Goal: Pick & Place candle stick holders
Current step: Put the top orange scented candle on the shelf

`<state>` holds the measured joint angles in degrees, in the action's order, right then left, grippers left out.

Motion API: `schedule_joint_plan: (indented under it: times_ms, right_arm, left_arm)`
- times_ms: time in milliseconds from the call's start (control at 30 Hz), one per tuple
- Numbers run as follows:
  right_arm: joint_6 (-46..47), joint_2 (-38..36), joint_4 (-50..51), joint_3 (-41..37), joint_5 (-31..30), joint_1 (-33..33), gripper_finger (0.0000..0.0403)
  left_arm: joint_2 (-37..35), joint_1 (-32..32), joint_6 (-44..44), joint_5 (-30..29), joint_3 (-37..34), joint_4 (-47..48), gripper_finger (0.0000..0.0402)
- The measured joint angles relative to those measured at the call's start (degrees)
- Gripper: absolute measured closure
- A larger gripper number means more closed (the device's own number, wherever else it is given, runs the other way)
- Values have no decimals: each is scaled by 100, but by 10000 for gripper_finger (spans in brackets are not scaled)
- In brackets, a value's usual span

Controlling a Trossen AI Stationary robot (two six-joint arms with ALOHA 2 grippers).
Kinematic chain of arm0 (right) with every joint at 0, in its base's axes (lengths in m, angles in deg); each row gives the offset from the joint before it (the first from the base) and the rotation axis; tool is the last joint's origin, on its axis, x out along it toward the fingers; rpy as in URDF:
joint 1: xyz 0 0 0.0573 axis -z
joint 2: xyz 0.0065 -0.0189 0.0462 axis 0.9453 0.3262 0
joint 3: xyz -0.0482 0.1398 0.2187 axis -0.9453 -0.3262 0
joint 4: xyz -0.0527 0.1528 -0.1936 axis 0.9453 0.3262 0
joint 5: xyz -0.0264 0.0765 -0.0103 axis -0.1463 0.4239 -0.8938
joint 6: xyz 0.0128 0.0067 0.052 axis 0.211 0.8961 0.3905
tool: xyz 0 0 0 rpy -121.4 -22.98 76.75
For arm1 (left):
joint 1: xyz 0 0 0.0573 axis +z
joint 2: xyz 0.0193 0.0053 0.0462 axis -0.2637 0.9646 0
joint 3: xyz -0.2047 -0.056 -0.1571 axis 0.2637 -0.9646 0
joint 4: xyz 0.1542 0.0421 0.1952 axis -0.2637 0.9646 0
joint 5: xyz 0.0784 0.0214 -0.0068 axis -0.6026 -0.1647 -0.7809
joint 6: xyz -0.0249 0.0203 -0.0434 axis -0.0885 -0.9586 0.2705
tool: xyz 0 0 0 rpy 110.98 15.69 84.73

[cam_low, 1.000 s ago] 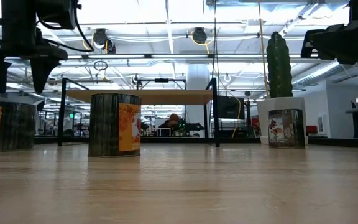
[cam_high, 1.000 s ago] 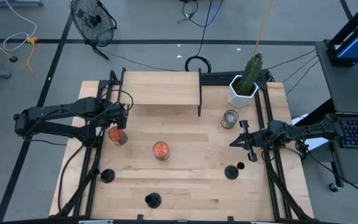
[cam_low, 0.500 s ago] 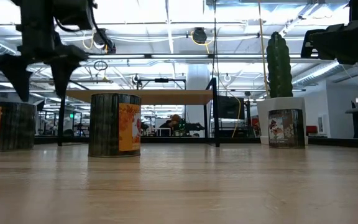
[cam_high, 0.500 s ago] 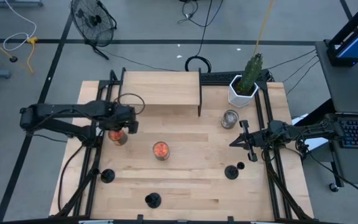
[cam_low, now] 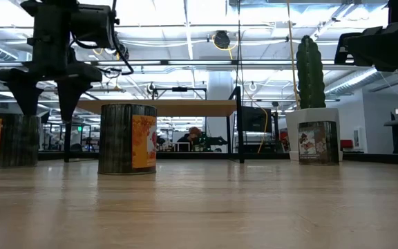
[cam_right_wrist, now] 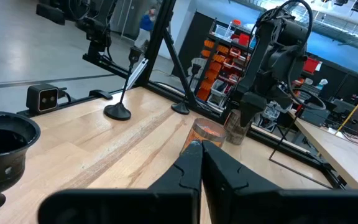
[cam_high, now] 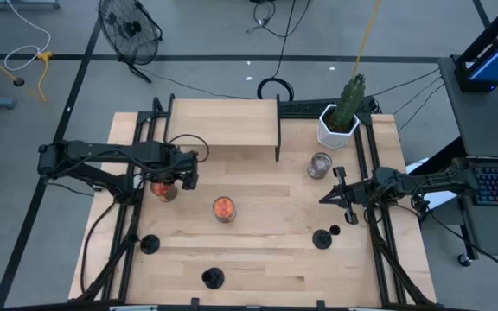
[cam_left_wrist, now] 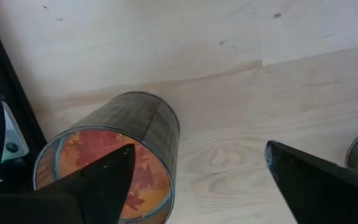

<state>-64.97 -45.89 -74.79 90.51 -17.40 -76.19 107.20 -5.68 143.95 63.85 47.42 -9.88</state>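
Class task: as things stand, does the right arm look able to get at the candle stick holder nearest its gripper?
Probably yes: the candle stick holder stands on bare table just beside the right gripper, nothing between them.

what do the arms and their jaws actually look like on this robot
Both arms are dark, near-black jointed links with loose black cables looping off them. The left gripper ends in two tapering, pointed black jaws. The right gripper is built alike, matte black. No coloured markings show on either arm.

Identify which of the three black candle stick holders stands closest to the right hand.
The candle stick holder at the table's right side, just in front of the right hand. The other two sit far off toward the left and front edge.
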Motion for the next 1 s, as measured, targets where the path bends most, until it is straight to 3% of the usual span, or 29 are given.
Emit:
schedule_joint_plan:
  times_ms: [167, 533, 700, 933, 1000]
  right_arm:
    - [0, -1, 0, 1, 0, 0, 403]
    - [0, 1, -1, 1, -1, 1, 403]
    - [0, 1, 0, 2, 0, 0, 403]
    - [0, 1, 0, 0, 0, 0, 403]
    - [0, 1, 0, 0, 0, 0, 403]
  left_arm:
    - [40, 0, 41, 30, -185, -112, 104]
    - [26, -13, 314, -137, -434, -354, 170]
    - [25, -13, 445, -259, -439, -363, 242]
    - [31, -37, 503, -404, -443, -424, 379]
    - [34, -35, 435, -446, -445, -455, 391]
